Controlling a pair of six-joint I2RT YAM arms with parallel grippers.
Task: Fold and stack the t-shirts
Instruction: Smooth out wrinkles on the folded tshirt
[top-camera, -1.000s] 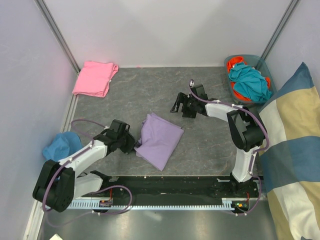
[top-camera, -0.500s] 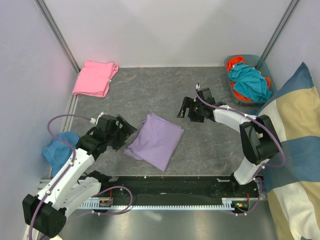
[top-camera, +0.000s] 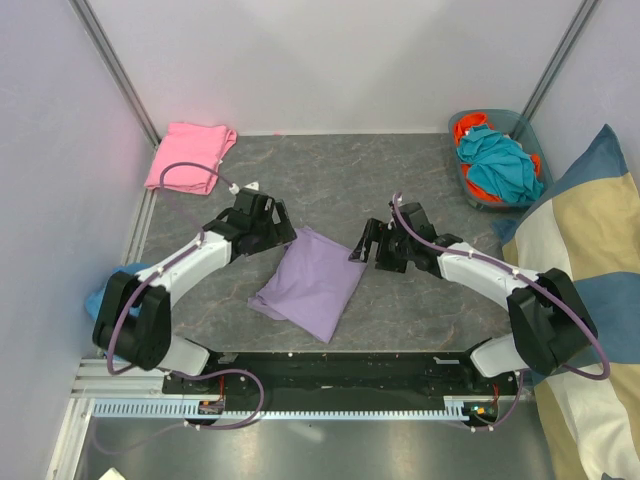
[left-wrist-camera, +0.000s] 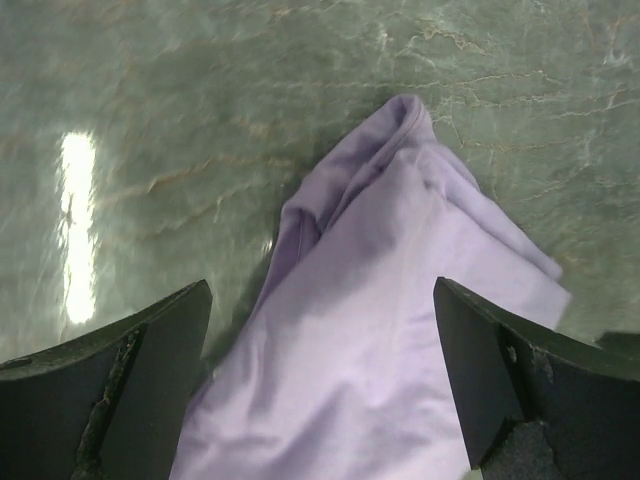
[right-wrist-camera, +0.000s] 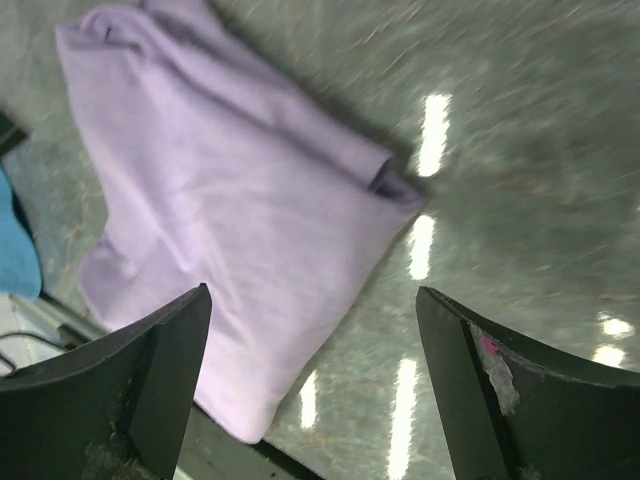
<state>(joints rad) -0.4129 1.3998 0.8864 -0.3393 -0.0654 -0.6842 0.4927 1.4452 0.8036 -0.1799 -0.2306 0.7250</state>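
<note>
The lavender t-shirt (top-camera: 310, 282) lies folded on the grey table, near the middle. It also shows in the left wrist view (left-wrist-camera: 380, 340) and in the right wrist view (right-wrist-camera: 230, 250). My left gripper (top-camera: 283, 230) is open, just above the shirt's far left corner, its jaws straddling the cloth. My right gripper (top-camera: 360, 247) is open beside the shirt's right corner, holding nothing. The pink t-shirt (top-camera: 188, 156) lies folded at the far left corner of the table.
A basket (top-camera: 520, 125) with teal and orange cloth stands at the far right. A blue cloth (top-camera: 105, 297) lies at the left edge. The striped cushion (top-camera: 585, 300) leans at the right. Walls close the table in on the far side and on the left.
My left arm has swung from the shirt's near left side up to its far left corner. My right gripper has moved nearer, towards the shirt's right corner.
</note>
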